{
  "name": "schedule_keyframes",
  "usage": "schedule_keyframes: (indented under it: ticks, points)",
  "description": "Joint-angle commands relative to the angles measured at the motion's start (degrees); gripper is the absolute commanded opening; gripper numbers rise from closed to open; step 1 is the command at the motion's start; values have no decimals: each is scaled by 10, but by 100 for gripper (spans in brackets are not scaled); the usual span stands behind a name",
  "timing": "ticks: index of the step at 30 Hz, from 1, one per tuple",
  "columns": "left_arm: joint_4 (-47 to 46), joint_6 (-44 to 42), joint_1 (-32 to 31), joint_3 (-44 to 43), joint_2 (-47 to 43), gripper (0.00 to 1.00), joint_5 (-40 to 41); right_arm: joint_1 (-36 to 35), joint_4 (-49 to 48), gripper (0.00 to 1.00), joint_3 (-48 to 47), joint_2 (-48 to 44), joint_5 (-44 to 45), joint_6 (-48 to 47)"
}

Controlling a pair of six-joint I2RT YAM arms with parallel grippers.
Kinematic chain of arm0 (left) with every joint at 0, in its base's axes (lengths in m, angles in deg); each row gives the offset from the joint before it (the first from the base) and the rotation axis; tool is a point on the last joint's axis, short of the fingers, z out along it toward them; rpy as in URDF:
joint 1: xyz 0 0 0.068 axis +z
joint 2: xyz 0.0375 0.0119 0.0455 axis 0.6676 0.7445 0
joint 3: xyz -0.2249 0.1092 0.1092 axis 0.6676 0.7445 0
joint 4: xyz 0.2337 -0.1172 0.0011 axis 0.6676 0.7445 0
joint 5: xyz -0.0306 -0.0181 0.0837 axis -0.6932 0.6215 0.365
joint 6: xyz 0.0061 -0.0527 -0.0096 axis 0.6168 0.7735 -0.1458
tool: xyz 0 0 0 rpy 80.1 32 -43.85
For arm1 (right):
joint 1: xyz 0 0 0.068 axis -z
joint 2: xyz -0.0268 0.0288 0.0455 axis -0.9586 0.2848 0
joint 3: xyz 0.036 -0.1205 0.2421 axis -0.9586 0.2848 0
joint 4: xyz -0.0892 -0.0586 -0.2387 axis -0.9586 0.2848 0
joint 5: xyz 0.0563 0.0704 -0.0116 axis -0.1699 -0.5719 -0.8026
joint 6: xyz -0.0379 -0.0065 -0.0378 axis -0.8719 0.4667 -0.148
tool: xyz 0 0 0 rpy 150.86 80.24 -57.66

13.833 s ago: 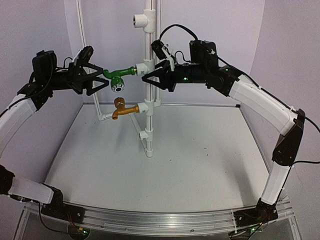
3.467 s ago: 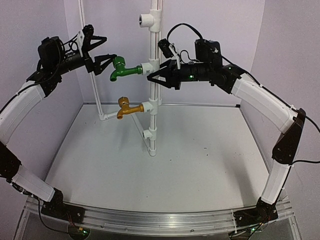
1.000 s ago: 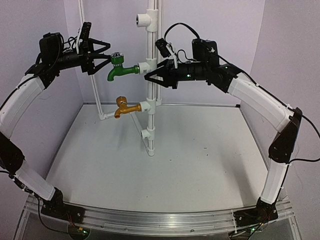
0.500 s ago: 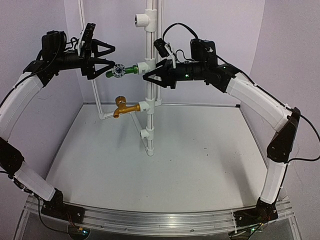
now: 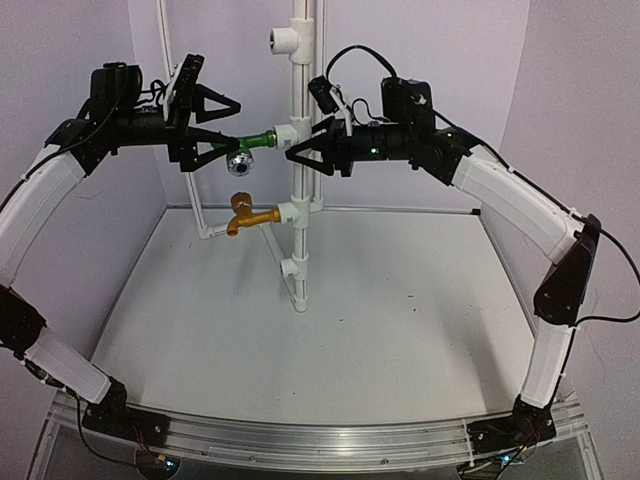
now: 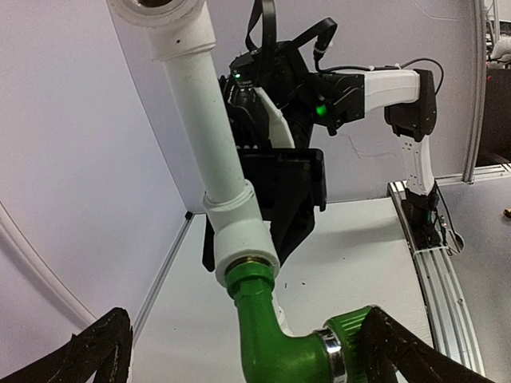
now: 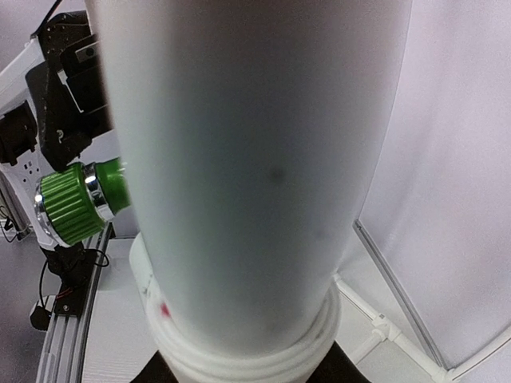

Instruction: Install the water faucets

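Left gripper: You had the left gripper (image 5: pixel 232 130) high on the left with its jaws spread as wide as they go. One finger stood on each side of the green faucet, and I could not see either of them pressing on it.
Green faucet: The green faucet (image 5: pixel 255 141) sat with its threaded end in the middle T-fitting (image 5: pixel 289 134). Its body ran out to the left, and its round handle pointed down and toward the camera, not up.
Golden-brass faucet: The golden-brass faucet (image 5: pixel 250 214) was lower, in the next fitting on the same pipe, with its handle on top. Neither arm was near it, and it looked finished to me.
Upright pipe: The upright pipe (image 5: pixel 297 240) carried both faucets, and the top fitting (image 5: pixel 283 40) was open with nothing in it.
Right gripper: Your right gripper (image 5: pixel 305 142) reached the pipe from the right, at the middle fitting, with a finger on each side. Its wrist view was filled by the pipe, so I cannot tell whether the jaws pinched it or only stood around it.
Step in hand: I judge that you were screwing in the green faucet and were between two turns.
Next move: It called for closing the left jaws on the faucet body and turning it until the handle is up. The pipe also needed a steady hold against that twist.
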Motion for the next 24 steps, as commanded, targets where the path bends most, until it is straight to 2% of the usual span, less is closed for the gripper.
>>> schedule_keyframes:
  ticks: [1,12,20,24]
  points:
    - [-4,6,-3,4,-6,100,34,0,-28,44,-8,-2,16,7]
    - [-52,11,-3,112,-42,100,33,0,-29,45,-2,-6,13,6]
    - [-115,69,-3,163,-59,100,54,0,-29,49,-1,-7,14,8]
    - [-175,110,-2,187,-60,100,102,0,-28,49,-1,-7,11,8]
